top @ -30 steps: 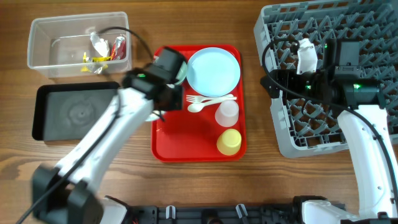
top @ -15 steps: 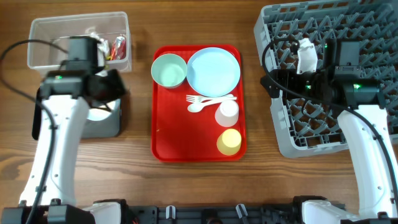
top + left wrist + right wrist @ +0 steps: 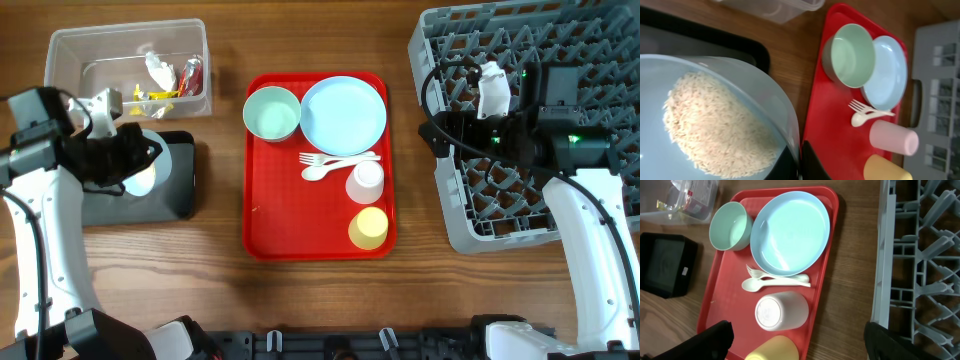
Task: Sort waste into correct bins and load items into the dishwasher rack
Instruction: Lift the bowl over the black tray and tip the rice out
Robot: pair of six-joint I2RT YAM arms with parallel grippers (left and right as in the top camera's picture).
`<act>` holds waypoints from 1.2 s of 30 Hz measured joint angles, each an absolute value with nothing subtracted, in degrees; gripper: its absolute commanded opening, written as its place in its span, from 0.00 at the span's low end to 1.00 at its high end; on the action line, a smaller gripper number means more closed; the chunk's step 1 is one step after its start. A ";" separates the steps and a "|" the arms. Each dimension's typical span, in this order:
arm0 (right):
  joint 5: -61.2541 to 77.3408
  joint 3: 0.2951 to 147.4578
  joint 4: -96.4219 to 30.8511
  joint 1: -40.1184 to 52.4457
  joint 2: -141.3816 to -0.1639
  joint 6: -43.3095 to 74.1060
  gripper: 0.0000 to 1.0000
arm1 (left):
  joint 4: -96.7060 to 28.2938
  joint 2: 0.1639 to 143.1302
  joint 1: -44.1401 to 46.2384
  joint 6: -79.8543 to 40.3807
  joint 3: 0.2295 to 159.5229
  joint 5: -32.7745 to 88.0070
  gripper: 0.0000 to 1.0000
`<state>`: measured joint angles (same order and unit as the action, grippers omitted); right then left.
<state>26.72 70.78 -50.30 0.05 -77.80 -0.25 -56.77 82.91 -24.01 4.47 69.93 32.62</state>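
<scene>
We hold pale blue round bowl [image 3: 765,102] of loose white rice grains [image 3: 710,125], left gripper [image 3: 128,160] clamped on rim, over shallow black rectangular tray [image 3: 178,190] left of flat red plastic serving tray [image 3: 262,225], likely for tipping rice out. Right gripper [image 3: 445,132] jaws apart, empty, right of red tray over grey pegged dishwasher rack [image 3: 600,40].

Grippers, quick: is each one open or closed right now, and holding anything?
Left gripper: closed on the rim of the pale blue bowl, which has rice in it.
Right gripper: open, holding nothing.
</scene>
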 measured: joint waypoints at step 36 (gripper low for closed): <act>26.72 70.78 -51.18 0.05 -77.80 -0.25 0.88 | -39.55 83.20 -45.74 11.97 51.42 70.72 0.04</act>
<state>26.72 70.78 -51.18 0.05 -77.80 -0.25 -39.55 83.20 -45.74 11.97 51.42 70.72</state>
